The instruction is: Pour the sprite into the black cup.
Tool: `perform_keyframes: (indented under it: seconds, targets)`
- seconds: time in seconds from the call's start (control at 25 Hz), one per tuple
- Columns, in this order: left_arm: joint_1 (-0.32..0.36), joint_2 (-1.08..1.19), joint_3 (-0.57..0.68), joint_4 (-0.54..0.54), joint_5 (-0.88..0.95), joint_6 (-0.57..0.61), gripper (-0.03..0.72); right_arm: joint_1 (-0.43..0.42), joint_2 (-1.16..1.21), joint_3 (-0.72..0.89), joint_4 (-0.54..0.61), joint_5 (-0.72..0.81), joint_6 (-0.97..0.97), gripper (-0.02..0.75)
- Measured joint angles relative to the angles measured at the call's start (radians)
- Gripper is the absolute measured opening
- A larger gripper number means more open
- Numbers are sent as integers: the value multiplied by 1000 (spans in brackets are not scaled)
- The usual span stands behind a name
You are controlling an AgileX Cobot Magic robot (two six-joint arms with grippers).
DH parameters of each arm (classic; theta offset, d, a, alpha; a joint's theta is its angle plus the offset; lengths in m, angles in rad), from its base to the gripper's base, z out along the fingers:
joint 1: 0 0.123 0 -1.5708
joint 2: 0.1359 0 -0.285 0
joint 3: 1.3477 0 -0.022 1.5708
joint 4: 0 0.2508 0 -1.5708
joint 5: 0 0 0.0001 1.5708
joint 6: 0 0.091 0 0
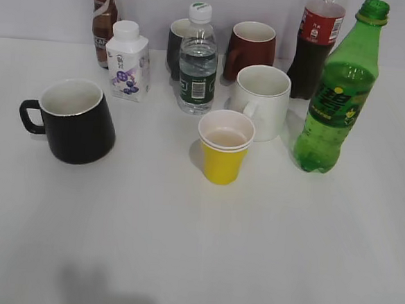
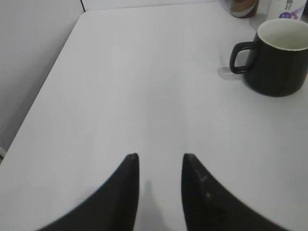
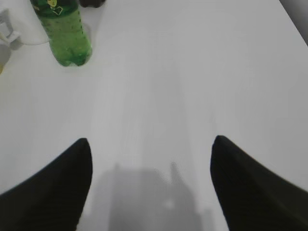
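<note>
Two claws hang above the white table (image 1: 196, 249), neither holding anything: the left claw (image 2: 160, 159) has its dark fingers (image 2: 126, 192) only a narrow gap apart over bare tabletop, while the right claw (image 3: 151, 144) is spread wide, its fingers (image 3: 57, 187) well apart. The sprite (image 1: 337, 92), a tall green bottle with its cap on, stands upright at the right side of the table, just beside a white mug (image 1: 262, 100) and in front of a red-labelled cola bottle (image 1: 314, 48); in the right wrist view it sits ahead and to the left of the claw (image 3: 65, 33). The black cup (image 1: 73, 118) stands upright at the left, well apart from the sprite, handle pointing left, its pale inside looking empty. A yellow paper cup (image 1: 223, 150) stands between them, nearer the front.
</note>
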Motion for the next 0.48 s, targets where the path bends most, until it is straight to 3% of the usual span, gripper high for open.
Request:
perform_keyframes:
  seconds: [0.48]
  targets:
    - [0, 0, 0, 0, 0, 0, 239, 0, 0, 0, 0, 0, 1, 573]
